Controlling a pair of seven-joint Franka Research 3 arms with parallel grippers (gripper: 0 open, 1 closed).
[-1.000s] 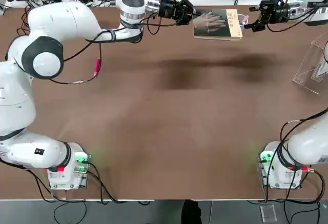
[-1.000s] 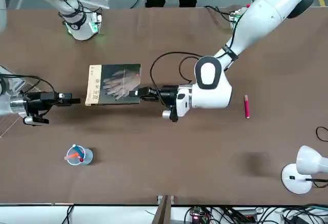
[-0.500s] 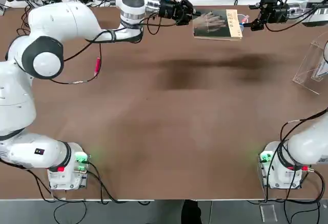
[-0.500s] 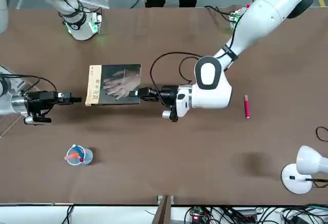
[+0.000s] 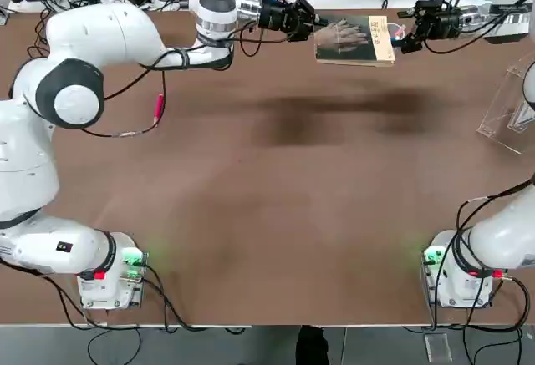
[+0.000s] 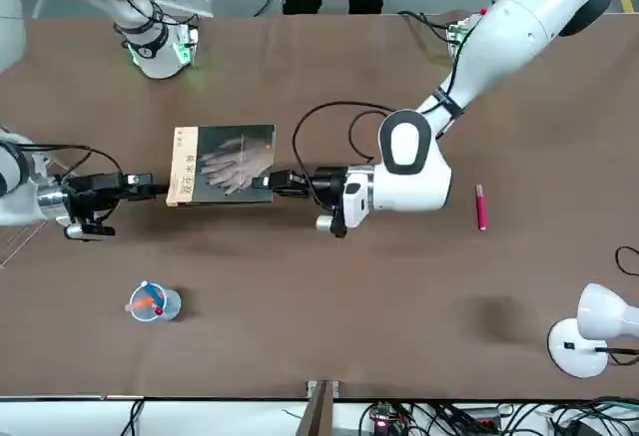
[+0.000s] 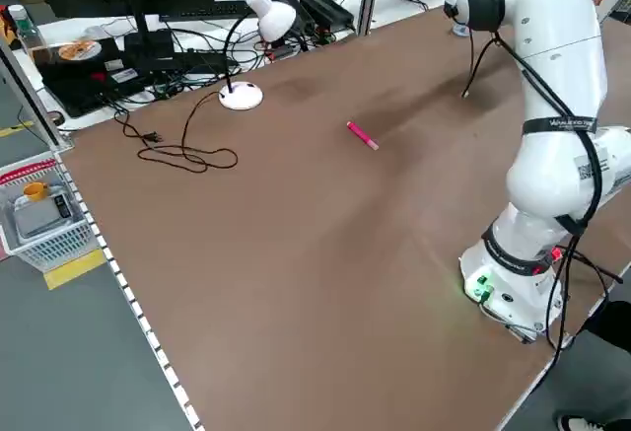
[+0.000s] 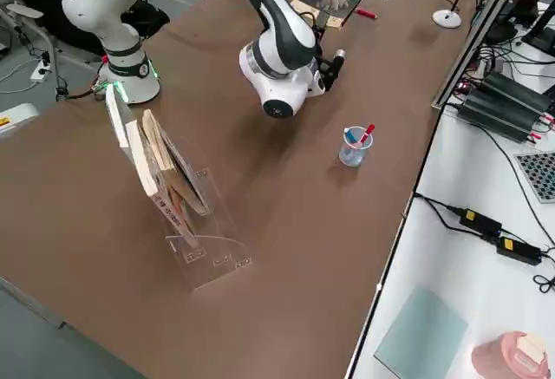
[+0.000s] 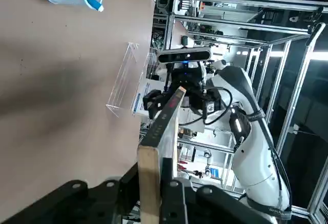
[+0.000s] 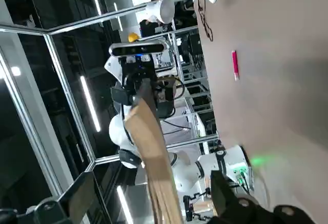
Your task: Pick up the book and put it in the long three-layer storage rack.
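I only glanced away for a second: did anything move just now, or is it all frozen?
The right gripper slid in toward the book, its open fingers now at the tan edge. The left gripper stayed shut on the book's opposite edge, holding it raised; the rack stayed put.

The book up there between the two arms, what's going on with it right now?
The left gripper is shut on one edge of the book, holding it flat above the table. The right gripper has its jaws open at the opposite, tan-strip edge, apparently about to take it over. The long three-layer storage rack stands off to the robot's right, already holding a few books.
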